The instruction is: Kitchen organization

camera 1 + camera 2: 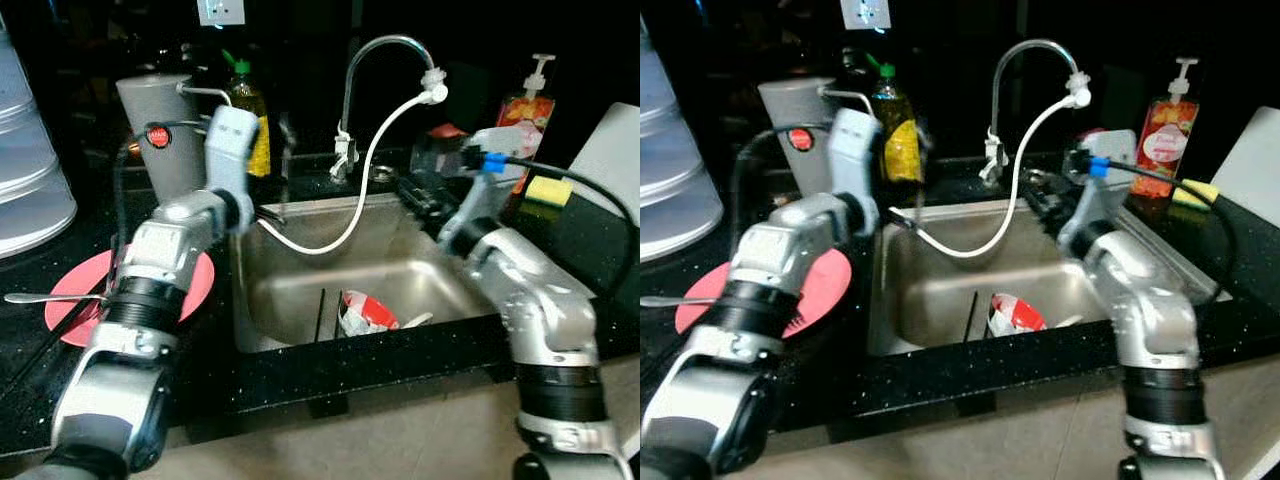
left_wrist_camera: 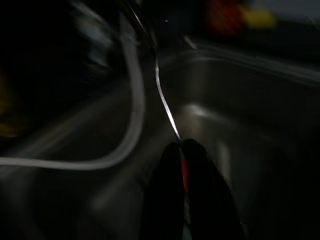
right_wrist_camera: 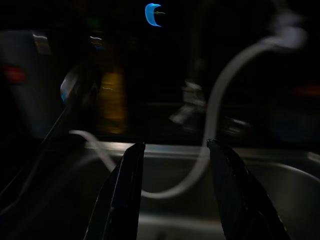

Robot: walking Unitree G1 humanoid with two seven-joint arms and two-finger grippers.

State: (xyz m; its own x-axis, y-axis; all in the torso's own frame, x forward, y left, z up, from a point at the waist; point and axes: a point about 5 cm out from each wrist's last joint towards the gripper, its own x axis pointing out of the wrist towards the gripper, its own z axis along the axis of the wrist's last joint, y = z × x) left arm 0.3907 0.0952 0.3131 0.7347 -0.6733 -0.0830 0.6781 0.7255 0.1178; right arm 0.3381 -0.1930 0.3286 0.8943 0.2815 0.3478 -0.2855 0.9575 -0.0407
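Steel sink beneath left gripper, right gripper.

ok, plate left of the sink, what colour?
Pink plate, with a spoon lying across it; left eye view shows it best.

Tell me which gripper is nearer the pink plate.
Left. The left gripper is at the sink's left edge, beside the pink plate; the right gripper is across the basin by the faucet.

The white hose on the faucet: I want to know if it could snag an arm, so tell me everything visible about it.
The white hose is thin, flexible, plastic-looking tubing. It is fixed to the spout tip of the curved metal faucet, drops in a loose loop into the steel sink, then curves up toward the basin's left rear corner, ending near the left gripper.
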